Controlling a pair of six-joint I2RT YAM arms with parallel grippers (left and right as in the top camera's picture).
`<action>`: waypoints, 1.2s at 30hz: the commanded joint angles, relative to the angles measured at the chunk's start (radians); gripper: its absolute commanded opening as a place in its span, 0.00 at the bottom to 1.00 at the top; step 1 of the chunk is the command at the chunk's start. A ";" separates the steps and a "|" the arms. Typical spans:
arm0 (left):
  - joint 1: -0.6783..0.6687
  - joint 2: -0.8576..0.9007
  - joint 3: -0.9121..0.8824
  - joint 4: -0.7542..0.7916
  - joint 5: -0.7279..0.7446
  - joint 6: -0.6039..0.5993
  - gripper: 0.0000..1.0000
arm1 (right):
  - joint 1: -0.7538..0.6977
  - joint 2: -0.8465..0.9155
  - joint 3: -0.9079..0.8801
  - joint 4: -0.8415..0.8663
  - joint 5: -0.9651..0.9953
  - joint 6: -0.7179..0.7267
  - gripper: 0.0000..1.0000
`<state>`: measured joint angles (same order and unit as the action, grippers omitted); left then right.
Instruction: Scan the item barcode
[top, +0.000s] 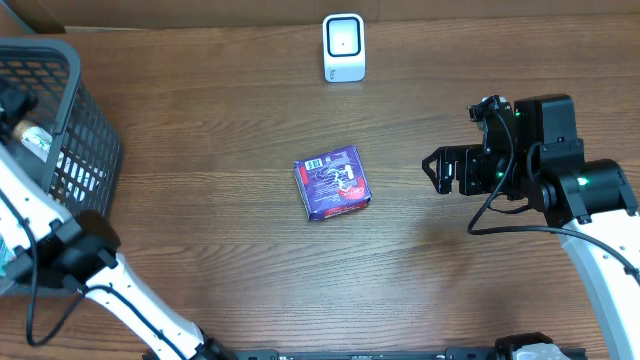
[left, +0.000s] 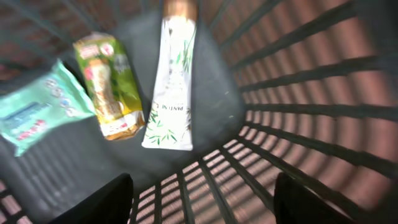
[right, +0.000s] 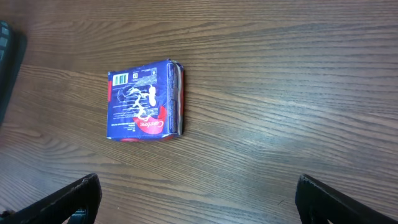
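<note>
A blue box (top: 333, 183) with red and white print lies flat in the middle of the table; in the right wrist view the blue box (right: 144, 101) shows a small barcode at its upper left corner. The white scanner (top: 343, 47) stands at the table's far edge. My right gripper (top: 432, 170) hovers to the right of the box, open and empty, fingers wide (right: 198, 186). My left gripper (left: 202, 186) is open over the dark basket (top: 75, 120), above a white tube (left: 171, 81), a green packet (left: 107, 84) and a teal packet (left: 37, 106), touching none.
The basket's slatted wall (left: 298, 106) rises below and to the right of the left gripper. The left arm (top: 90, 265) runs along the table's front left. Wooden tabletop (top: 230, 270) lies around the box.
</note>
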<state>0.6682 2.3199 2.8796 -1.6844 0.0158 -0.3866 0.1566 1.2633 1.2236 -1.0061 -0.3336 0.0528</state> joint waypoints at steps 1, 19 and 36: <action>-0.001 -0.063 0.011 -0.005 0.000 0.012 0.62 | -0.006 -0.003 0.024 0.003 -0.005 0.001 1.00; -0.085 -0.718 -0.537 0.109 -0.366 -0.174 0.54 | -0.006 -0.003 0.024 0.008 -0.004 0.000 1.00; 0.209 -0.868 -1.223 0.896 0.252 -0.065 0.70 | -0.006 -0.003 0.021 -0.022 -0.004 0.000 1.00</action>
<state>0.7837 1.3952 1.6234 -0.8043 0.0063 -0.4366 0.1566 1.2633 1.2236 -1.0264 -0.3336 0.0528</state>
